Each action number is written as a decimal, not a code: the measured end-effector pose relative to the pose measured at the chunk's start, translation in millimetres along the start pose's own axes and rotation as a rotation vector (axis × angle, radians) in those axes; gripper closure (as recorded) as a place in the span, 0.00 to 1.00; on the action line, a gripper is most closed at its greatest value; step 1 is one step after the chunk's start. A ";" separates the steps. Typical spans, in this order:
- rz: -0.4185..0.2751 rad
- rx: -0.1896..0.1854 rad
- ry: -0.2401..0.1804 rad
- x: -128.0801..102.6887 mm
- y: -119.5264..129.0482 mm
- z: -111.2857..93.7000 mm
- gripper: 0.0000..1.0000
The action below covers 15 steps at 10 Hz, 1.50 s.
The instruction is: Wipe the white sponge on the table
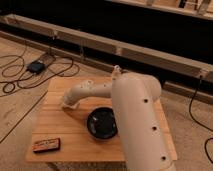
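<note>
- While the white jointed robot arm (135,117) is bending across the low table with the light wooden plank top (65,131), its gripper (68,104) is sitting low over the left part of the planks as the camera sees them, with its tip pointing down at the wood.
- The fingers are standing fully closed together, and the wrist is covering them, so I cannot tell whether anything is pinched between them.
- The small white sponge is not showing by itself: the spot directly beneath the fingers is hidden by the wrist.
- A round black bowl (102,123) is resting on the planks to the right of the fingers and a little nearer the camera, apart from them.
- A small flat dark packet with an orange label (47,145) is lying nearer the camera than the fingers, by the front left corner, well apart from them.
- Beyond the fingers, off the table, black cables (15,70) are looping over the floor around a small dark box (37,65).
</note>
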 end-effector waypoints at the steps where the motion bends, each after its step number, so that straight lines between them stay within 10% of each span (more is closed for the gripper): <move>1: 0.033 0.040 0.017 19.7 -4.0 -16.9 1.00; 7: 0.129 0.237 0.072 90.5 -56.9 -85.4 1.00; 15: 0.109 0.280 0.049 91.4 -103.1 -35.1 1.00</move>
